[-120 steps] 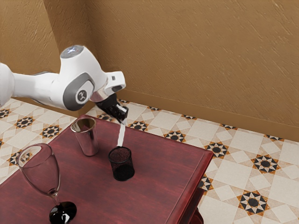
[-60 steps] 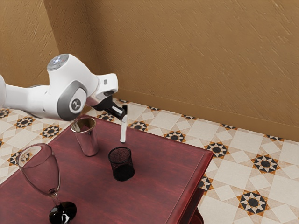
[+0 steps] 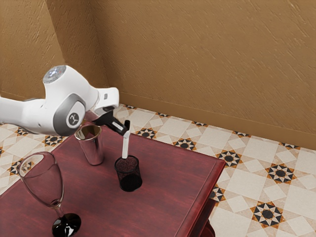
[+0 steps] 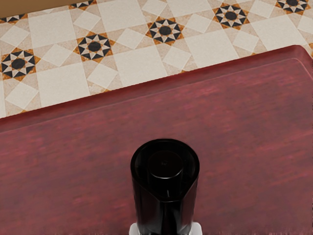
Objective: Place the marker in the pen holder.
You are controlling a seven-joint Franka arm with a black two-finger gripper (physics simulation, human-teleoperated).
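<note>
My gripper is shut on the marker, around its upper part, with the black end sticking up above the fingertips. The marker's white body hangs down nearly upright, leaning slightly. Its lower end overlaps the far rim of the black mesh pen holder, which stands upright on the table; whether that end is inside the rim or just above it I cannot tell. In the wrist view, the marker's black end looms large at the lower middle.
On the dark red table, a metallic cup stands close to the pen holder, toward the exterior view's left. A wine glass is nearer the camera. Beyond the table's edge lies the tiled floor.
My hand has come down and shifted toward the exterior view's left, carrying the marker. Having first straightened from its tilt, the marker is now lower, its bottom end at the holder's rim in view.
</note>
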